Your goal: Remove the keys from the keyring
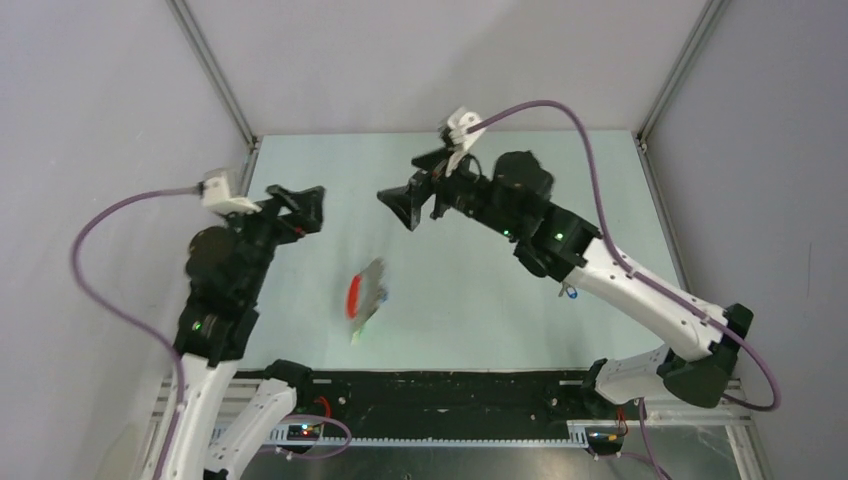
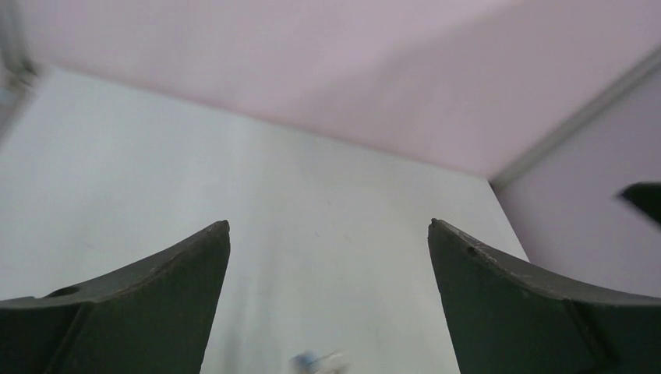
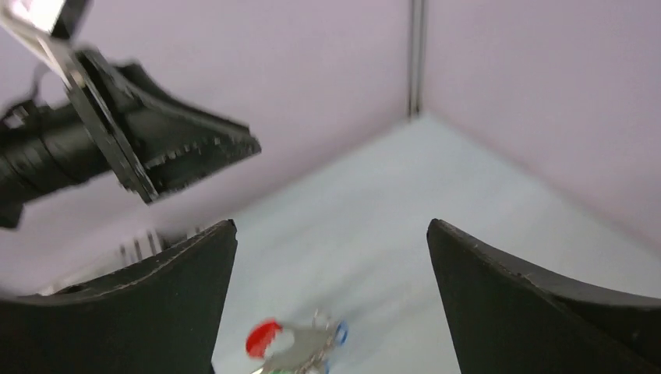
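The keyring (image 1: 365,295) shows as a blurred bunch in mid-table: a red loop (image 1: 354,296), a grey strap and keys with green and blue tags. No gripper holds it. My left gripper (image 1: 300,210) hangs open to its upper left, and my right gripper (image 1: 410,205) hangs open above it, the two facing each other. In the right wrist view the bunch (image 3: 296,347) lies low between my open right gripper's (image 3: 331,226) fingers, far below them. In the left wrist view my left gripper (image 2: 329,226) is open over bare table, with a blurred blue-and-silver bit (image 2: 316,362) at the bottom edge.
A single small key with a blue tag (image 1: 568,292) lies on the table beside the right forearm. Grey walls with metal corner posts (image 1: 215,75) close the table on three sides. A black rail (image 1: 450,395) runs along the near edge.
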Controlling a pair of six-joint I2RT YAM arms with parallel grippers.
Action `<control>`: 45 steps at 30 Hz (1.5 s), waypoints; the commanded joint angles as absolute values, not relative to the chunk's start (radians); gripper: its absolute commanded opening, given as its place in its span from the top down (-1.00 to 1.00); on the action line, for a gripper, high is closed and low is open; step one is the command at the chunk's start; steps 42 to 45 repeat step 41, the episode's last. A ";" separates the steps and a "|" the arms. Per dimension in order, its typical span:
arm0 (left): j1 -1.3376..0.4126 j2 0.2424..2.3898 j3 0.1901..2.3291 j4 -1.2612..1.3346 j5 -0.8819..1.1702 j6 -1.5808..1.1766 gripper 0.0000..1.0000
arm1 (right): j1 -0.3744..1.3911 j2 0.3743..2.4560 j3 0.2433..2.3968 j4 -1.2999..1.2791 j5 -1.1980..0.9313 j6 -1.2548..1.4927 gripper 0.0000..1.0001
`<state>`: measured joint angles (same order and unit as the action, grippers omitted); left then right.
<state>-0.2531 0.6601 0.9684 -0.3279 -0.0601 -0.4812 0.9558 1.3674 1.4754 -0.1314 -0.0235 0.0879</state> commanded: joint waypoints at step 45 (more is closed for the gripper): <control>-0.245 0.646 0.920 -0.405 -0.218 -0.417 -0.99 | 0.501 0.825 0.936 -0.237 0.156 0.216 -0.99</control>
